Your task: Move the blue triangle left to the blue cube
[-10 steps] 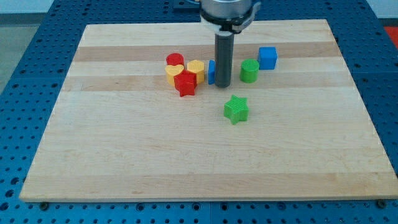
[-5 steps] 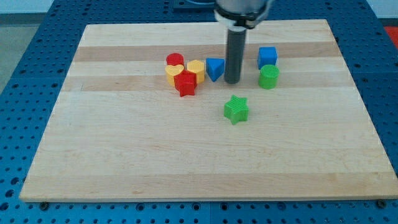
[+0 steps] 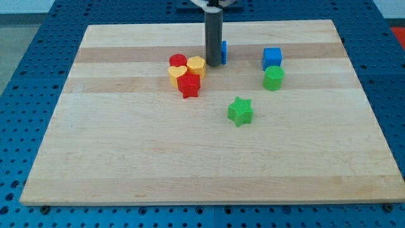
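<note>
The blue triangle (image 3: 223,52) sits near the view's top centre, mostly hidden behind my rod; only its right edge shows. My tip (image 3: 213,64) rests on the board at the triangle's front left, against or very close to it. The blue cube (image 3: 272,57) stands to the view's right of the triangle, with bare board between them.
A green cylinder (image 3: 273,78) stands just below the blue cube. A green star (image 3: 240,111) lies lower, near the centre. Left of my tip is a tight cluster: a red cylinder (image 3: 178,61), two yellow blocks (image 3: 196,65), and a red block (image 3: 188,85). The wooden board (image 3: 126,158) ends at blue pegboard.
My tip moved left and toward the view's top. The blue triangle moved up the board and now sits behind the rod. The green cylinder moved right, to just below the blue cube.
</note>
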You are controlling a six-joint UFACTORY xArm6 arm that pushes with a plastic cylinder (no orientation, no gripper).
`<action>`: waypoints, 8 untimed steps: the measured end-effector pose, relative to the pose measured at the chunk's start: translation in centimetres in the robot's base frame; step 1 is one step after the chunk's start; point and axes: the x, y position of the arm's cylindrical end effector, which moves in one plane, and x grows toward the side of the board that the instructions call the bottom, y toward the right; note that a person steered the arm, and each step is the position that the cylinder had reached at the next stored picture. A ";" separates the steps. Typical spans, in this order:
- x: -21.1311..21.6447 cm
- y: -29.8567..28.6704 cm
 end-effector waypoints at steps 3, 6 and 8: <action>-8.1 0.1; -9.6 1.7; -6.2 3.3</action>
